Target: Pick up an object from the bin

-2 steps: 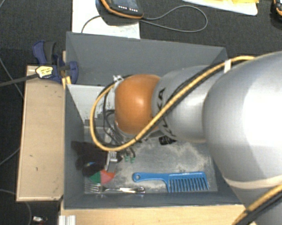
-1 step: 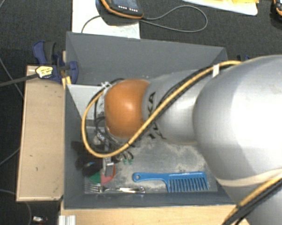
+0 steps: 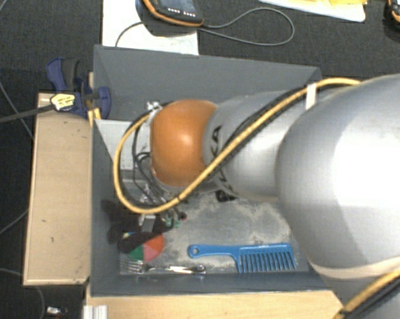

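Because the orange dome-shaped wrist cover (image 3: 181, 141) is sitting directly above the gripper (image 3: 159, 214), it is blocking the view, so I cannot tell whether the gripper is open or closed. The gripper is hanging low at about 8 o'clock in the grey metal bin (image 3: 210, 76), over a red-and-green rounded thing (image 3: 150, 248); this is probably the target. A blue plastic comb (image 3: 245, 258) is lying flat at 5 o'clock, well clear, and a thin silver metal fork (image 3: 165, 270) is resting along the 6 o'clock wall.
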